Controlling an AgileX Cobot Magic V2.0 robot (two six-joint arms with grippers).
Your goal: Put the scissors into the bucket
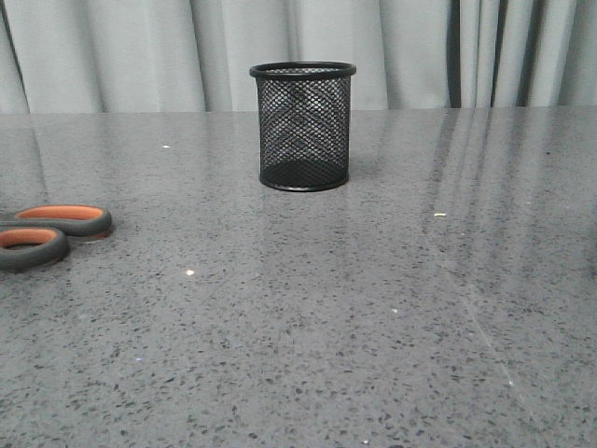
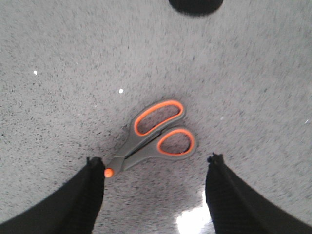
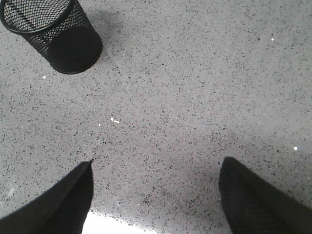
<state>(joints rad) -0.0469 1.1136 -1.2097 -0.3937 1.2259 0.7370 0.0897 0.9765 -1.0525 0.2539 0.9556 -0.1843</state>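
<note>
Scissors (image 2: 155, 139): flat on desk (image 1: 373, 308), at 9 o'clock from the wire-mesh bucket (image 1: 303, 126), well apart.
Left tool (image 2: 156, 168): spread apart over the scissors, pivot beside one finger.
Right tool (image 3: 156, 168): spread apart, empty.

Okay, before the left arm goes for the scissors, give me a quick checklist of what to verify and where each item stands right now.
1. Left hand open: ok, both dark fingers spread wide.
2. Grey-handled scissors with orange-lined loops lying flat on the speckled grey table and free: ok.
3. Scissors between the left fingers: not ok, only the orange pivot sits near one finger; the loops lie ahead.
4. Blades visible for a grasp: cannot tell, hidden behind a finger.
5. Black wire-mesh cylindrical bucket upright, mouth open: ok; it looks empty.
6. Right hand clear of the bucket: ok, open over bare table.
</note>
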